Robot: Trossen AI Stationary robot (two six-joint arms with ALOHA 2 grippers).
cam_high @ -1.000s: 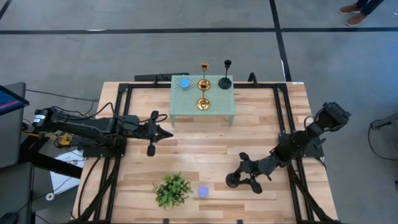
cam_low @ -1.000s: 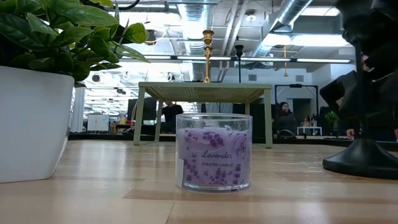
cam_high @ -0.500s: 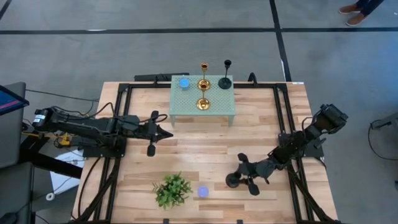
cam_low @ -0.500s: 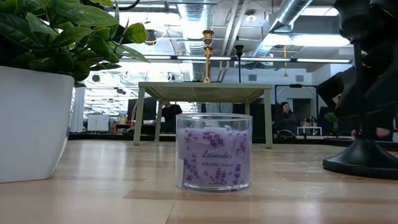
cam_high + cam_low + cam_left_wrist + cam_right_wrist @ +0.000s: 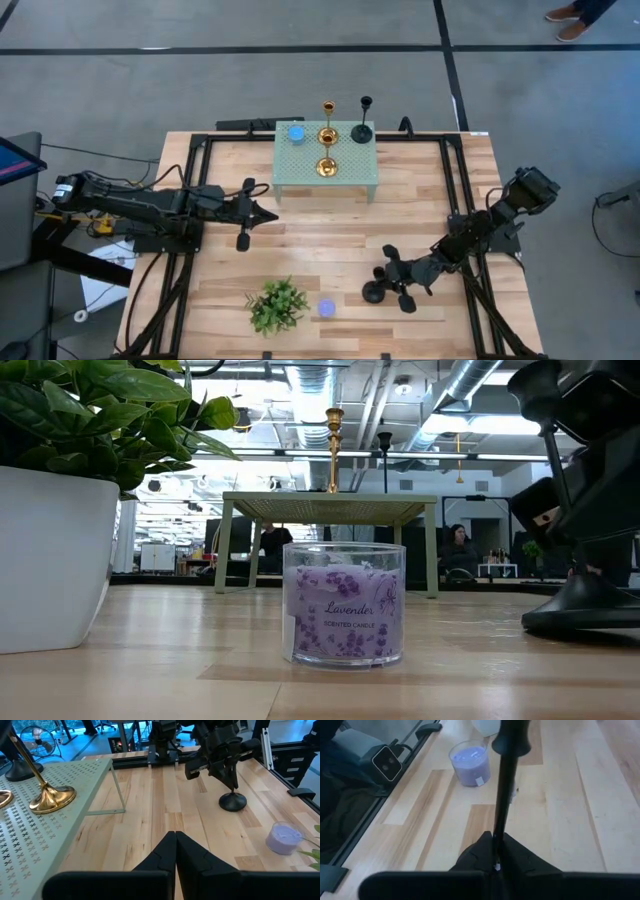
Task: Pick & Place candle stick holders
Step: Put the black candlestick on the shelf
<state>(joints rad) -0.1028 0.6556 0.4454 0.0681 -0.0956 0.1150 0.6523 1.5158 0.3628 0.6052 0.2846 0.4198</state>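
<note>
Fingers of the right gripper [image 5: 496, 851] are pinched on the thin stem of a black candle stick holder [image 5: 373, 293], whose round base rests on the desk [image 5: 320, 235] near the lavender candle [image 5: 326, 308] and the potted plant [image 5: 276, 305]. Left gripper [image 5: 175, 851] has its fingers pressed together on nothing, well above the desk beside the green perforated stand [image 5: 345, 180]. That stand carries two gold candle stick holders [image 5: 327, 167], a second black holder [image 5: 362, 131] and a blue candle [image 5: 296, 133].

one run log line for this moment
right gripper: shut on black candle stick holder, base on table | left gripper: shut, idle | three holders on green stand
</note>
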